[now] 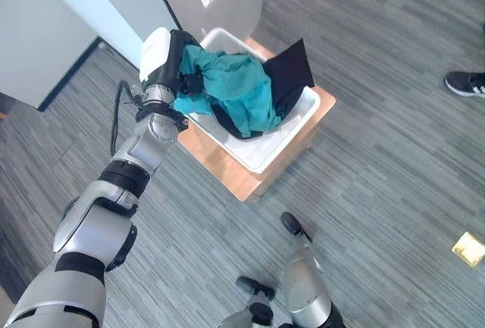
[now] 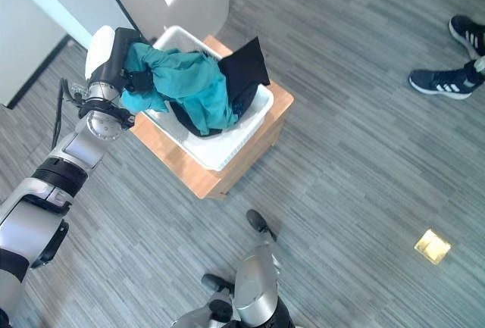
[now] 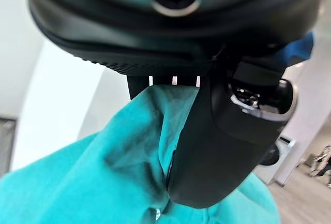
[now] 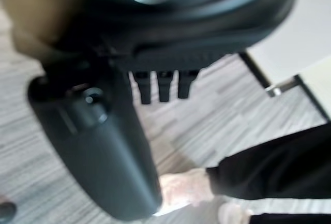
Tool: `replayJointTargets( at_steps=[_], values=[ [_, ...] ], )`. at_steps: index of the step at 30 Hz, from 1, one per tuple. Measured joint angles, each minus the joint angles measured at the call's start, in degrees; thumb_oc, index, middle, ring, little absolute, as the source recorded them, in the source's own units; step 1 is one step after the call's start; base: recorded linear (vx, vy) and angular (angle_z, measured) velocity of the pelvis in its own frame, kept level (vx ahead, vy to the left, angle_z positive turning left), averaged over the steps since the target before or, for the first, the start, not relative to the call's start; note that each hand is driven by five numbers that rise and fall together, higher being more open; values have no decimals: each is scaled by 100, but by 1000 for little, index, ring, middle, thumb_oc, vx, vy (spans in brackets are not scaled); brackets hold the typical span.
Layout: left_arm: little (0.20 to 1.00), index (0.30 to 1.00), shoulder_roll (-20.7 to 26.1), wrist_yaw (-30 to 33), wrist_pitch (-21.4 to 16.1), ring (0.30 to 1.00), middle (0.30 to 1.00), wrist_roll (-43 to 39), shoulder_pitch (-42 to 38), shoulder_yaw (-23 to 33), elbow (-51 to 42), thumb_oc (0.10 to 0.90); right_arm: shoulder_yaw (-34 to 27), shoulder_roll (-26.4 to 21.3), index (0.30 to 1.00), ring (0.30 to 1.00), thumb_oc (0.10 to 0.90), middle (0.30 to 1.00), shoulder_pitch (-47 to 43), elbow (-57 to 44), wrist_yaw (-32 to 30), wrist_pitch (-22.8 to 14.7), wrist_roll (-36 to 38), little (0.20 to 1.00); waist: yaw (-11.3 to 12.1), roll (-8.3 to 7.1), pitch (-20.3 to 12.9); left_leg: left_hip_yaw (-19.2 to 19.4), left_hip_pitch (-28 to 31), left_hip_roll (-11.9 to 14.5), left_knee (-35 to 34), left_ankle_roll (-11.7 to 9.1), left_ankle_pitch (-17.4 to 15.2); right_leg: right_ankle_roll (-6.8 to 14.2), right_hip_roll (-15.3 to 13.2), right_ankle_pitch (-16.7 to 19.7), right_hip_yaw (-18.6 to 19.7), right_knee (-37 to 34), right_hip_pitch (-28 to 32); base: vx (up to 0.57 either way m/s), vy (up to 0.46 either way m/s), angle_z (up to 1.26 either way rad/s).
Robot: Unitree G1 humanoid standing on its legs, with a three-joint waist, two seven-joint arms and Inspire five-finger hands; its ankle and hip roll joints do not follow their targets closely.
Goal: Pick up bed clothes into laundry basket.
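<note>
Left wrist view: left hand [image 3: 207, 146] clamped on teal cloth [image 3: 103, 177], fingertips buried in its folds.

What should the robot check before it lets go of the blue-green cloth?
1. Left hand holding the teal cloth: ok, the thumb pinches it in the left wrist view.
2. Cloth over the white basket: mostly ok; one part hangs over the rim by the hand.
3. Black garment inside: not ok, a corner sticks out past the rim.
4. Basket steady on the wooden stand: ok.
5. Right hand out of the way: ok, low over the floor.
6. Person's shoes away from the basket: ok.
</note>
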Motion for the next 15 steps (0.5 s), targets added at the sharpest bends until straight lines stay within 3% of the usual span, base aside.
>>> replayJointTargets(
  at_steps=[2,7,9,15],
  values=[
    [900,900,-87,-64,-42,900,900,-184,-8,-142,73,800,380,35,900,900,800,900,-188,-83,-44,80,13,900,18,-3,-1,-18,25,5,8,-33,21,-3,9,1,-12,-19,41,64,-22,1],
    [900,900,-119,-192,-68,900,900,-707,-191,-210,529,800,414,139,900,900,800,900,-404,-552,-137,-255,-23,900,42,21,-18,-32,218,35,-8,-68,43,-6,10,0,-41,-116,297,39,-32,2],
    [900,900,-135,-250,-66,900,900,-1078,-190,-165,182,800,416,139,900,900,800,900,-446,-549,-138,-242,-23,900,52,23,-19,-115,273,63,-17,-69,42,-16,11,7,-173,-172,448,41,-54,26],
    [900,900,-228,-347,-457,900,900,-2529,-145,-83,-1518,800,416,-92,900,900,800,900,-613,-523,-193,-16,-96,900,432,-12,-193,-373,507,170,-23,-68,28,-72,58,20,-488,-239,892,51,-68,27]
  ],
)
